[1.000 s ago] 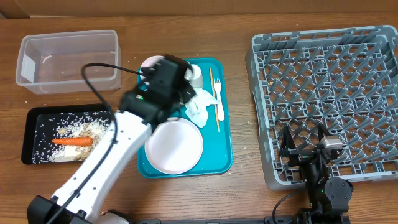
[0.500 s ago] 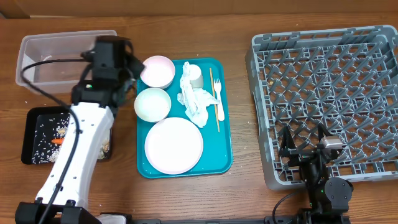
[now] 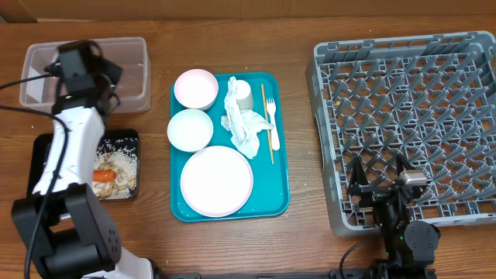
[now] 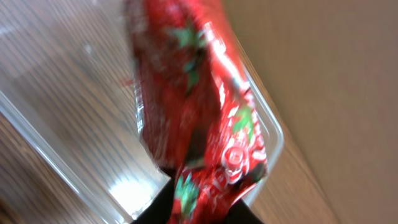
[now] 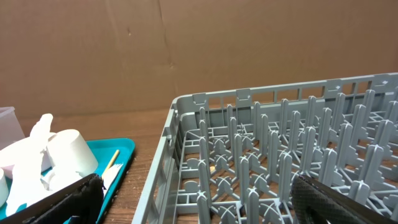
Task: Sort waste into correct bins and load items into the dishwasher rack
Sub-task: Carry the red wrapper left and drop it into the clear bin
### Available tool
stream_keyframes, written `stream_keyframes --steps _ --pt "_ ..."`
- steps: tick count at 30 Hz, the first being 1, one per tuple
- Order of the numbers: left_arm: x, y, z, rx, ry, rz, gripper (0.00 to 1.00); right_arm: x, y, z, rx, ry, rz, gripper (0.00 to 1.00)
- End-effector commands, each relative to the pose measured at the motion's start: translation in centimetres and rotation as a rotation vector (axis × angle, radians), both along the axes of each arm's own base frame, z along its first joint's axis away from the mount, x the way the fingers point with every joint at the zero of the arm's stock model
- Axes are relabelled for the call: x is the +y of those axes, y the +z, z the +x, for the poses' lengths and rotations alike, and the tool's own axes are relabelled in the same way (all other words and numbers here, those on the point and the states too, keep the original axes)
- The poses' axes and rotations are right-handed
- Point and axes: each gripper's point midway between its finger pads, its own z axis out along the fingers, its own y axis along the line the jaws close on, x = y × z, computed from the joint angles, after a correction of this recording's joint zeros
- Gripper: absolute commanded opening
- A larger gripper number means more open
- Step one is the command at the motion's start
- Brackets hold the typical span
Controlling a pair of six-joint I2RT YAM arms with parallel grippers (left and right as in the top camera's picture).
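Observation:
My left gripper (image 3: 81, 68) hangs over the clear tub (image 3: 132, 77) at the far left. In the left wrist view a red crinkled wrapper (image 4: 193, 106) sits between its black fingers, above the tub's floor (image 4: 74, 106). The carrot (image 3: 103, 176) and rice scraps (image 3: 118, 161) lie in the black tray (image 3: 130, 138). Crumpled napkins (image 3: 242, 124), a plate (image 3: 217, 180), two bowls (image 3: 195, 88) (image 3: 191, 129) and a cup (image 3: 243, 93) are on the teal tray. My right gripper (image 5: 199, 208) stands open at the front left corner of the grey rack (image 3: 411, 124).
The teal tray (image 3: 280, 194) lies mid-table, with a white fork and a wooden stick (image 3: 271, 116) along its right side. My left arm crosses over the black tray and hides part of it. The rack (image 5: 280, 155) holds no dishes.
My left arm swung from over the teal tray leftward to above the clear tub, carrying the red wrapper. The right arm has not moved.

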Motion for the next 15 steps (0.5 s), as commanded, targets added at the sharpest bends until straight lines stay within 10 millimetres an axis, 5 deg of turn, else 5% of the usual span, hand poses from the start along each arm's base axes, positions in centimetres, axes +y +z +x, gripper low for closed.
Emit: stream_keyframes --steps 1,2,7,15 --pt "1.9 0.1 -0.1 -0.013 -0.058 -0.02 0.83 -0.2 -0.3 0.0 0.0 -0.008 0.003 1.0" --pt "2.2 0.1 -0.2 -0.011 -0.069 -0.013 1.0 -0.2 -0.3 0.0 0.0 -0.008 0.003 1.0" --pt "0.7 0.7 -0.5 -0.019 -0.2 -0.096 1.0 -0.2 -0.3 0.0 0.0 -0.008 0.003 1.0" --pt "-6.0 8.9 -3.3 -0.112 -0.414 -0.225 1.0 -0.2 -0.3 0.0 0.0 -0.008 0.003 1.0"
